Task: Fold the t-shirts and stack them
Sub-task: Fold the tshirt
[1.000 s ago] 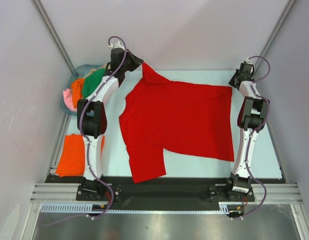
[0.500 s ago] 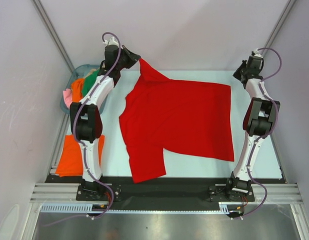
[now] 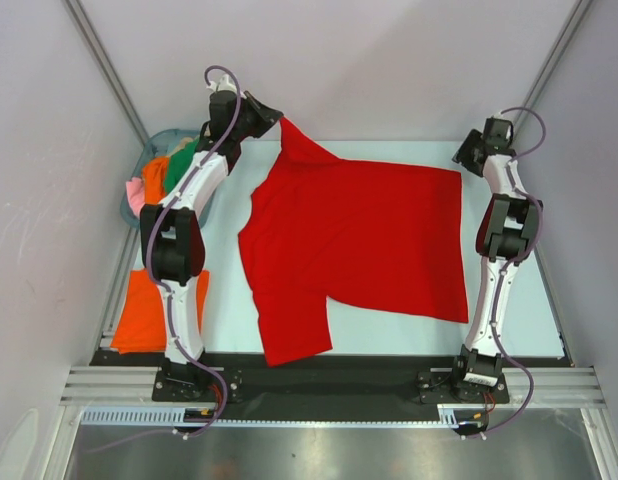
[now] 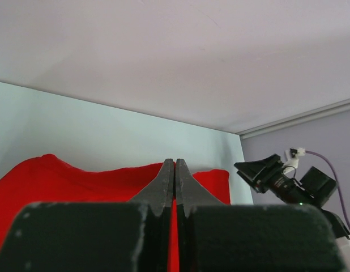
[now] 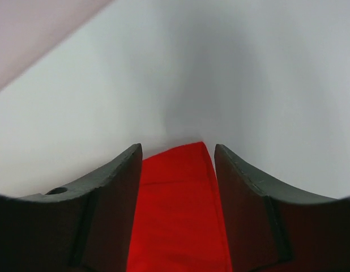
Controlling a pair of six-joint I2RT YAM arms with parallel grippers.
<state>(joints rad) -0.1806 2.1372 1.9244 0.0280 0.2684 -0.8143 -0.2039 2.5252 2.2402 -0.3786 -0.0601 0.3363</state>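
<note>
Left arm (image 3: 184, 215): stretched long from its base toward the far left of the desk, elbow low, wrist raised. Left tool (image 3: 278, 118) closed tight, fingers (image 4: 163, 181) pressed flat together, pinching a lifted corner of the red t-shirt (image 3: 359, 240).

Right arm (image 3: 504, 225): stretched far from its base, gripper low over the desk, wrist turned inward at the far right. Right tool (image 3: 461, 157) angled down, fingers (image 5: 115, 192) spread well apart.
</note>
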